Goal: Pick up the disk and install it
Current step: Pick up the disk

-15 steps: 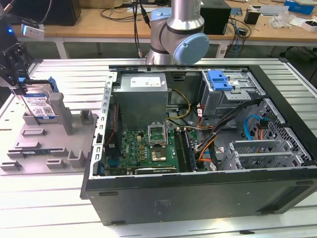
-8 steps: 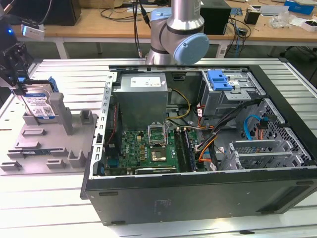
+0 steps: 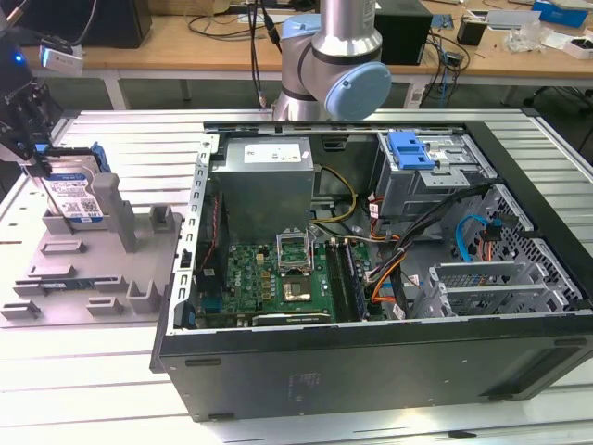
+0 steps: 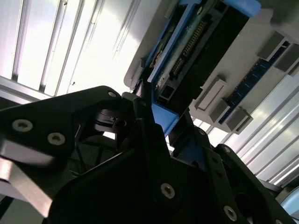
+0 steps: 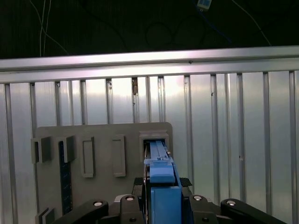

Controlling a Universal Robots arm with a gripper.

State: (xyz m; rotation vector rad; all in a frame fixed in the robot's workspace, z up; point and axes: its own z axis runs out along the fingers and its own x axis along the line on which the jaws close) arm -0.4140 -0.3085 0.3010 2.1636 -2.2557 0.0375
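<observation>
Blue-framed disk (image 3: pixel 76 197) is standing upright at the grey fixture plate's (image 3: pixel 56 278) corner slot; the gripper (image 3: pixel 39 167) is clamping its carrier edges.

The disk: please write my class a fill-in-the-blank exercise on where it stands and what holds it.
The disk stands on edge in a holder whose colour is ___.
The tool is shut on the disk's carrier bracket, which is coloured ___.
The open computer case lies toward the exterior view's ___ of the holder.
Missing words: grey; blue; right.
</observation>
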